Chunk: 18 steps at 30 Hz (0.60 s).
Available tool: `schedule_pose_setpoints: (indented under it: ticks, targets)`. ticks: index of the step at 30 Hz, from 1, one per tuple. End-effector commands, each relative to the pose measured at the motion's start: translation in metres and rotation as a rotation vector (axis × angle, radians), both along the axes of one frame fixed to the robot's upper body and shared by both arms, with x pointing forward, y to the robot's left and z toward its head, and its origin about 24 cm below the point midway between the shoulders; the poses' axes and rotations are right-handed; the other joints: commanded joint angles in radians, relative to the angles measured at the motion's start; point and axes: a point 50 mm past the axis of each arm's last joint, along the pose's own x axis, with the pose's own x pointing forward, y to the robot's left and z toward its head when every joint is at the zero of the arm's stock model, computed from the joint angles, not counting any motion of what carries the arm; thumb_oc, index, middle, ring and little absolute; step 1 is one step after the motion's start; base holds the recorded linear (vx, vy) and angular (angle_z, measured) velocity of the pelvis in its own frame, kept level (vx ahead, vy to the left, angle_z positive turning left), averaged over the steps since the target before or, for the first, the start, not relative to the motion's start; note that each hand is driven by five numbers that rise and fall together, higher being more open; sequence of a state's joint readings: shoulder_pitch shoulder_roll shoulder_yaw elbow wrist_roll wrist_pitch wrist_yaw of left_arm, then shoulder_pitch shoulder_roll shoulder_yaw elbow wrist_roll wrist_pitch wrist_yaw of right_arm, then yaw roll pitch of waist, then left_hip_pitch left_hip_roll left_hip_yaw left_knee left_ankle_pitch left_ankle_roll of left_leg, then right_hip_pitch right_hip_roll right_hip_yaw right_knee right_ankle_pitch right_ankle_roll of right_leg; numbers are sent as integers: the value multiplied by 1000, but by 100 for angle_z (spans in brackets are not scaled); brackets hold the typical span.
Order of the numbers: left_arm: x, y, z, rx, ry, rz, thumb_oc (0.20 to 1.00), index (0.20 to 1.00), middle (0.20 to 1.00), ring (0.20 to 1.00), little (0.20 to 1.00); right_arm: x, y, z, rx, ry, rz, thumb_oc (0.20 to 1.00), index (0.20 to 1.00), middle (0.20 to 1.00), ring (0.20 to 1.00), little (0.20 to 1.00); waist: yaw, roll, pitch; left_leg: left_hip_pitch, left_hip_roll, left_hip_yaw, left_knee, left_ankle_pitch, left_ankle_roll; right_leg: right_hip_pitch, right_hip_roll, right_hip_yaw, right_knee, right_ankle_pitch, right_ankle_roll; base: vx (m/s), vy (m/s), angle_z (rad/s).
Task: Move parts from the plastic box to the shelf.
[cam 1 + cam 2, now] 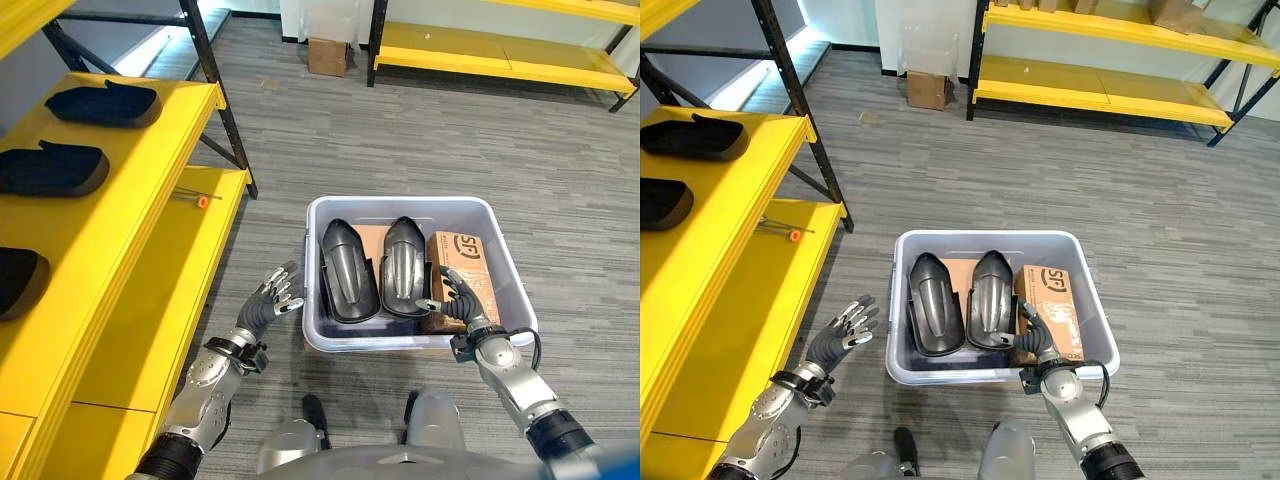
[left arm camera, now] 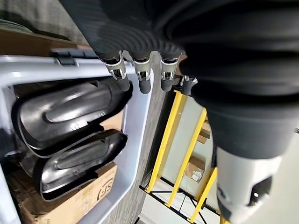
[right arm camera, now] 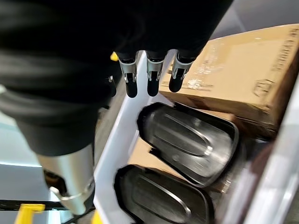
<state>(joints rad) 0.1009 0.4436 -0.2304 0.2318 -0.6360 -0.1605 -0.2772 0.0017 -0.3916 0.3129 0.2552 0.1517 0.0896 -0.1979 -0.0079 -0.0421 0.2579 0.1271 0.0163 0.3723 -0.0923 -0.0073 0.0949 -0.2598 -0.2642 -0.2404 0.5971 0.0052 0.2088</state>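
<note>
Two black parts seen in grey plastic box — right hand spread above the cardboard box beside them, left hand spread outside.

Glossy, probably plastic parts; cardboard box.

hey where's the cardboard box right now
In the left eye view the cardboard box lies inside the plastic box, along its right wall, beside the right-hand black part, with the right hand at its near end.
</note>
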Motion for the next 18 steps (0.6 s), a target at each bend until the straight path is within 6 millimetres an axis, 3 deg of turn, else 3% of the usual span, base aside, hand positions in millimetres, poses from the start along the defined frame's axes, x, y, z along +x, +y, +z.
schedule_pose_setpoints:
  ticks: [1, 3, 12, 18]
  targets:
    - [7, -5, 21, -27, -118, -6, 1000, 1000, 1000, 1000, 1000, 11, -1, 15, 13, -98, -22, 1000, 1000, 1000, 1000, 1000, -20, -17, -17, 1, 10, -47, 5, 1, -54, 145, 24, 3, -399, 214, -13, 65, -140, 14]
    - [5, -8, 21, -28, -120, -20, 1000, 1000, 1000, 1000, 1000, 10, -2, 10, 16, -81, -53, 1000, 1000, 1000, 1000, 1000, -18, -27, -15, 16, 31, -46, 5, -10, -67, 148, -9, 19, -459, 250, 7, 126, -232, 41]
    - [-3, -14, 18, -77, -73, 0, 1000, 1000, 1000, 1000, 1000, 9, -5, 1, -1, 8, -79, 1000, 1000, 1000, 1000, 1000, 29, -15, -28, 13, 73, -71, 5, 37, -99, 289, 59, -69, -533, 91, -49, 106, -144, 4]
    - [-1, -21, 19, -92, -67, -19, 1000, 1000, 1000, 1000, 1000, 26, 7, 8, 13, -31, -51, 1000, 1000, 1000, 1000, 1000, 58, 3, -16, -16, 74, -91, 7, 47, -103, 274, 70, -82, -520, 65, -70, 13, -10, 1]
